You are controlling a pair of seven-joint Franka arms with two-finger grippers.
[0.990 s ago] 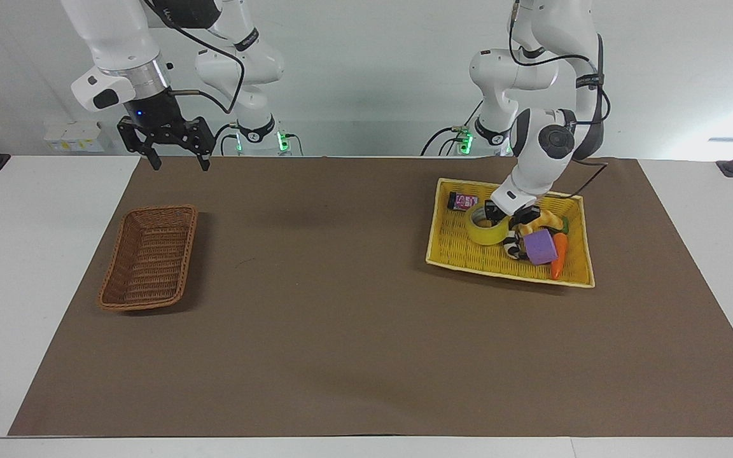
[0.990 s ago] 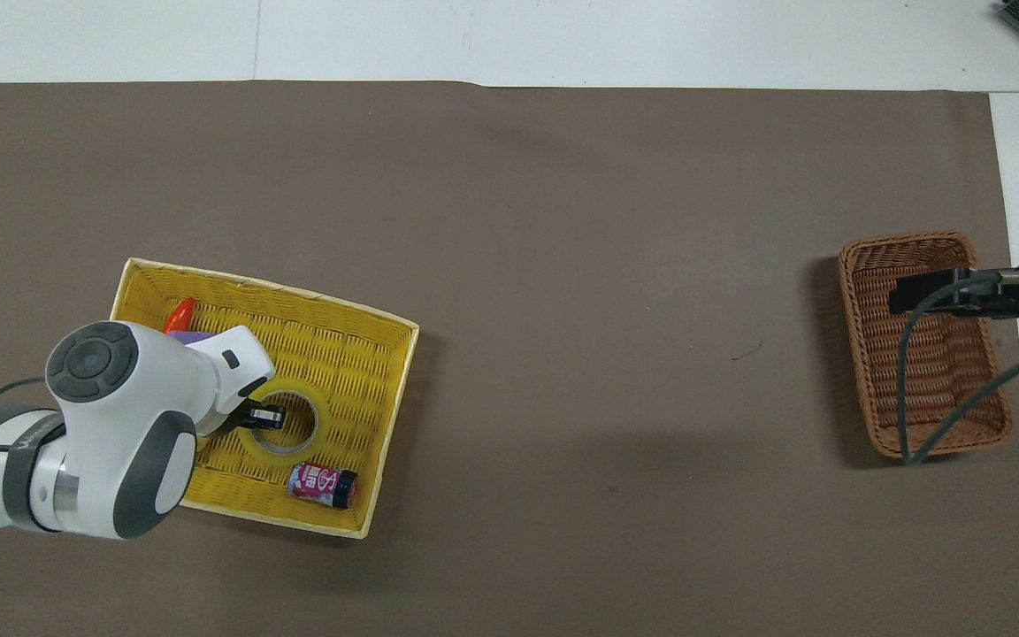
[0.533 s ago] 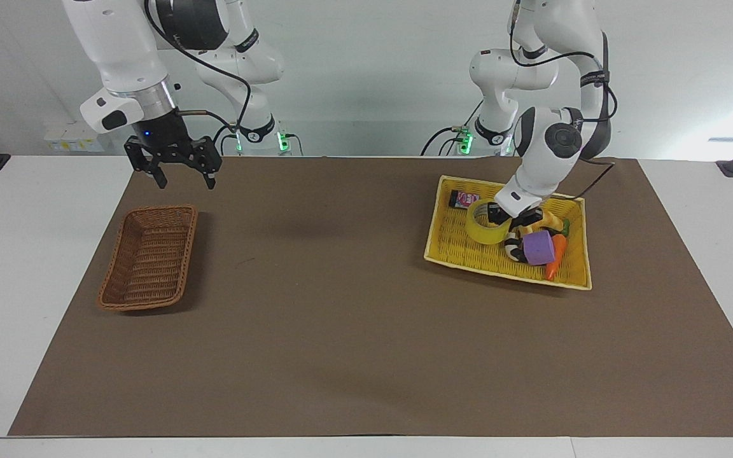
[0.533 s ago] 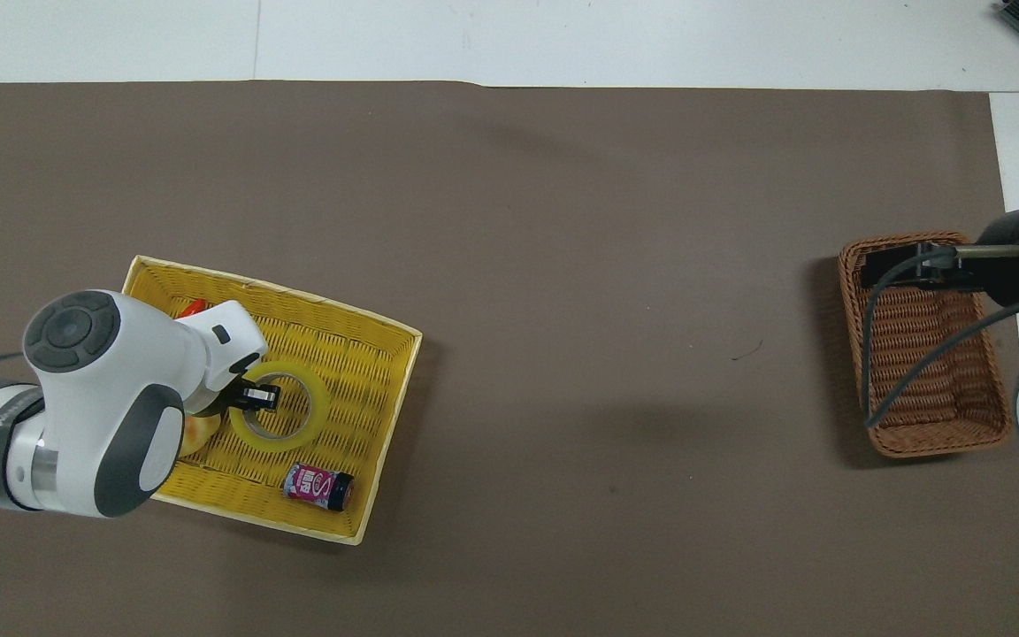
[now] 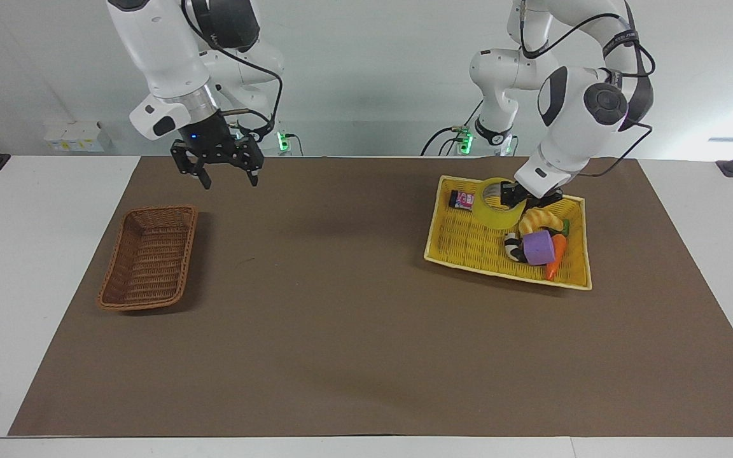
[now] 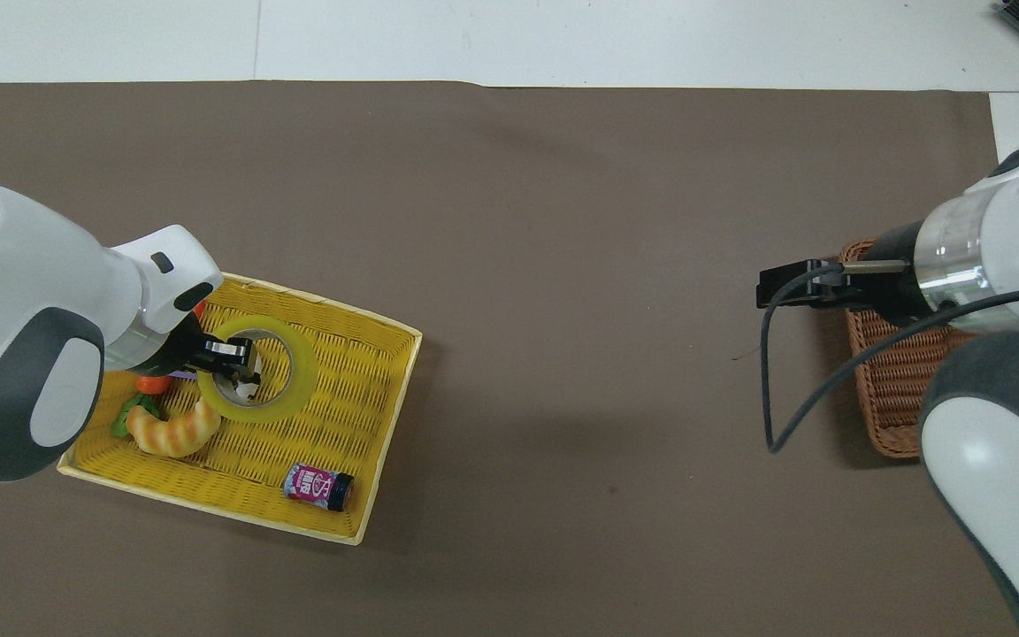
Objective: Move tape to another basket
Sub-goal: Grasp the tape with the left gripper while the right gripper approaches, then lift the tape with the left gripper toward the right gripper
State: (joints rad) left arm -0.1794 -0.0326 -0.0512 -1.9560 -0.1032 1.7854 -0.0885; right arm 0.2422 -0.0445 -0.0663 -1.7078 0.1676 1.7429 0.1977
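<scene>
**Tape lifted clear of yellow tray; transfer to wicker basket pending**

Order: pincers first, then tray and basket.

Right pincer (image 5: 226, 175): up in the air over bare brown mat midway between the front and back of the worktop (image 5: 42, 254), fingers spread, carrying nothing, pointing straight down. It is not above the basket. Arm bends down from its base with the wrist vertical. Judged to be standing by for a handover, or waiting.

Left pincer (image 5: 511, 194): clenched on the wall of the tape (image 5: 497, 211), one finger inside the core, one outside. The roll hangs tilted, above the middle of the yellow tray (image 5: 468, 245), apparently off the tray floor. Forearm slopes down toward the tray and the elbow is high.

Tray contents below: small dark can (image 5: 462, 200), croissant toy (image 5: 540, 219), purple block (image 5: 539, 247), carrot (image 5: 556, 257).

Basket (image 5: 149, 257): at the right arm's end of the worktop, about as far from the robots as the right pincer, nothing in it.

Progress estimate: grasp and lift done. Left to do: carry across the worktop, likely with a handover, then release into the basket.
</scene>
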